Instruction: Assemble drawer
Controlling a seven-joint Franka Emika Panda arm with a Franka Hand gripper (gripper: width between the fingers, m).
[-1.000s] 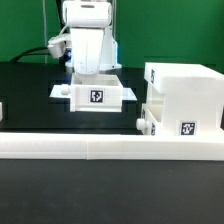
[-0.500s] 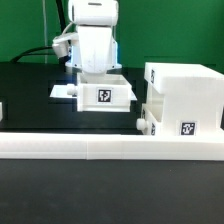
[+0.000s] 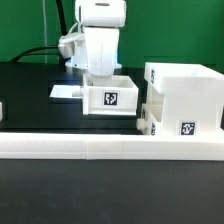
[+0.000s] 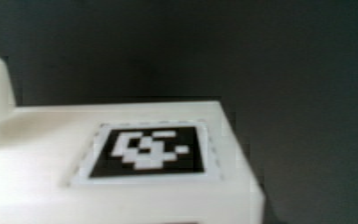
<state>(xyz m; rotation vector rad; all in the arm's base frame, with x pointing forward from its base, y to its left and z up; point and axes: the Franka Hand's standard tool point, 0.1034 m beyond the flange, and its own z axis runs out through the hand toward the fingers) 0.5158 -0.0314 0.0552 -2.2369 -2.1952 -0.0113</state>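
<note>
A small white tray (image 3: 110, 97) with a black-and-white tag on its front hangs under my gripper (image 3: 104, 76), just off the black table. The jaws reach down into the tray and are shut on it; the fingertips are hidden behind its wall. The large white box housing (image 3: 186, 92) stands to the exterior view's right, a small gap from the tray. A second tray (image 3: 150, 123) sits low in the housing's side and sticks out a little. The wrist view shows the held tray's tagged face (image 4: 149, 150) close up and blurred.
A long low white rail (image 3: 100, 148) runs across the front of the table. The flat marker board (image 3: 67, 91) lies behind the tray at the exterior view's left. A green wall and cables are at the back. A white part (image 3: 2, 112) shows at the left edge.
The gripper and the tray it holds have moved to the exterior view's right, toward the housing. The marker board behind is still partly covered.
</note>
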